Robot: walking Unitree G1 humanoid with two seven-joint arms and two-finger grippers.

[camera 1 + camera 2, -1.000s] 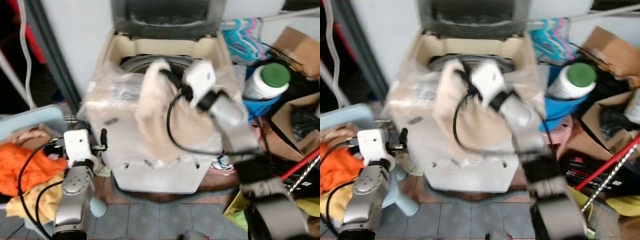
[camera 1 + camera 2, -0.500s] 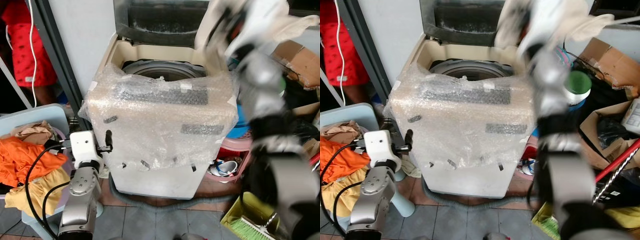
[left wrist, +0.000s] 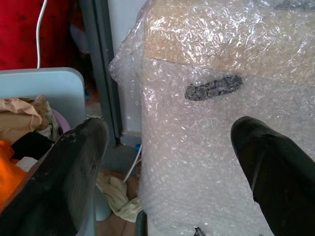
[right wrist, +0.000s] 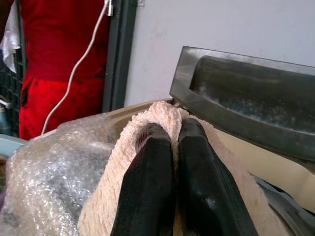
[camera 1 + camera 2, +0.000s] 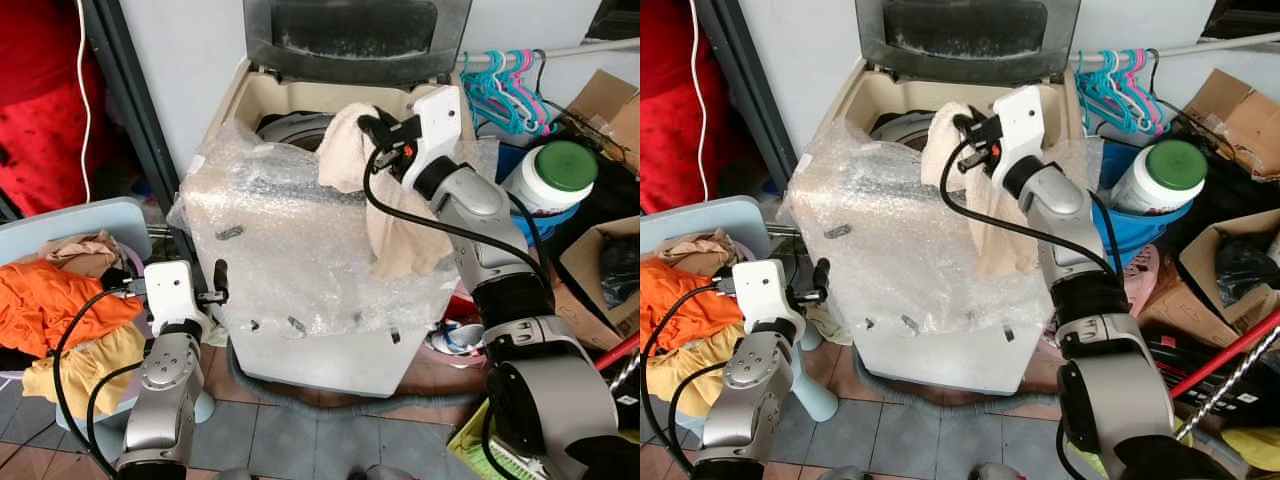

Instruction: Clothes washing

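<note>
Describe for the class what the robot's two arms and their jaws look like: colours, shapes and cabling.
Both arms are silver metal built of rounded, cylindrical segments. Each wrist carries a white boxy block, and black cables loop loosely along the outside. The left gripper and right gripper each have two long, glossy black fingers with rounded tips.

A cramped home laundry corner: a top-loading washing machine (image 5: 310, 250) wrapped in bubble wrap with its lid (image 5: 355, 35) up, plastic clothes hangers (image 5: 505, 85) on a rail, a heap of clothes (image 5: 60, 310) on a chair, cardboard boxes (image 5: 605, 100) and a tiled floor (image 5: 290, 440).
</note>
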